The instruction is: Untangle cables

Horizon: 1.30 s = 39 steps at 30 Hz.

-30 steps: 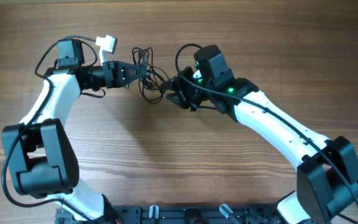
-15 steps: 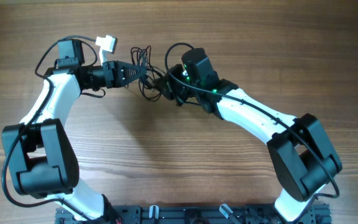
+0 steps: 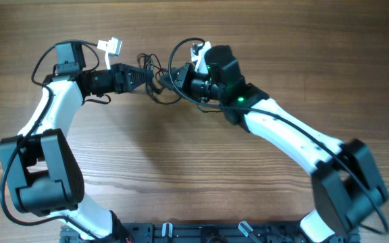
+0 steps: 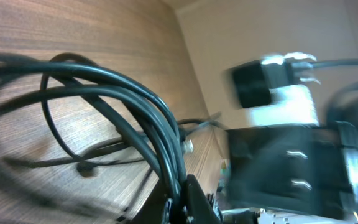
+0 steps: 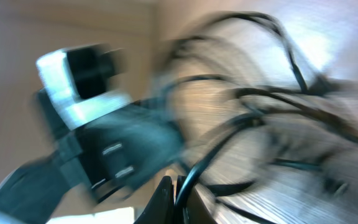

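The cables are a small bunch of thin black loops between my two grippers at the back of the wooden table. My left gripper points right and is shut on several strands. In the left wrist view those strands curve down into the closed left gripper. My right gripper points left from the other side and is shut on one strand of the bunch. The right wrist view is blurred, but a black cable runs into the closed right gripper. The plug tips are too small to make out.
A white camera mount sticks out behind the left arm's wrist. A thicker black arm cable loops over the right wrist. The two wrists are close together, almost facing each other. The arm bases stand at the table's front edge.
The right gripper has closed on a strand and moved left and toward the back. The left gripper shifted slightly back and left, still shut. The bunch has moved with them.
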Tool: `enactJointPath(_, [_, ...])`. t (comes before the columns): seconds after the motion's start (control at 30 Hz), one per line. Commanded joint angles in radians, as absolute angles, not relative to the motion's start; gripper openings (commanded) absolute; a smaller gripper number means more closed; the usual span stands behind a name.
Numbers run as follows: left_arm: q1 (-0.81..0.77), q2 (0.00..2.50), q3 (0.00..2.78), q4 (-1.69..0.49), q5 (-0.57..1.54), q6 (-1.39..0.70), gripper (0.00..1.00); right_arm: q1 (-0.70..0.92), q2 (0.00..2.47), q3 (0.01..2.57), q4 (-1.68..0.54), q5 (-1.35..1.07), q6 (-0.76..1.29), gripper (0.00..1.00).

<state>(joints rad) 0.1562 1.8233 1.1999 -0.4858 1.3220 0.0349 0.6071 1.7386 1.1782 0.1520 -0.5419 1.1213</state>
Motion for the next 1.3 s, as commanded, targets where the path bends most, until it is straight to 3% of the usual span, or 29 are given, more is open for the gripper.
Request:
enactJointPath(0.0, [0.154, 1.829, 1.212, -0.423, 1.213, -0.099, 0.04, 0.609, 1.622, 1.183, 0.176, -0.634, 0.896, 0.05])
enactJointPath(0.13, [0.154, 1.829, 1.212, -0.403, 1.187, -0.128, 0.04, 0.609, 1.605, 1.183, 0.26, -0.797, 0.774, 0.05])
enactJointPath(0.23, [0.152, 1.829, 1.21, -0.424, 1.017, -0.194, 0.04, 0.609, 1.605, 1.183, 0.432, -0.923, 0.682, 0.05])
enactJointPath(0.5, [0.152, 1.829, 1.21, -0.422, 1.007, -0.187, 0.04, 0.608, 1.606, 1.183, 0.704, -0.878, 0.564, 0.05])
enactJointPath(0.6, [0.153, 1.829, 1.21, -0.419, 1.0, -0.187, 0.04, 0.609, 1.606, 1.183, 0.766, -0.742, 0.688, 0.05])
enactJointPath(0.67, [0.152, 1.829, 1.21, -0.417, 1.0, -0.177, 0.04, 0.608, 1.606, 1.183, 0.695, -0.706, 0.817, 0.05])
enactJointPath(0.97, [0.152, 1.829, 1.21, -0.41, 1.009, -0.055, 0.04, 0.609, 1.606, 1.183, -0.004, -0.749, 0.756, 0.05])
enactJointPath(1.17, [0.152, 1.829, 1.21, -0.4, 1.103, -0.003, 0.04, 0.616, 1.607, 1.182, -0.331, -0.746, 0.668, 0.06])
enactJointPath(1.2, [0.152, 1.829, 1.21, -0.4, 1.103, -0.003, 0.04, 0.618, 1.607, 1.182, -0.373, -0.733, 0.638, 0.25])
enactJointPath(1.27, [0.152, 1.829, 1.21, -0.405, 1.105, 0.007, 0.04, 0.619, 1.608, 1.182, -0.448, -0.669, 0.587, 0.84])
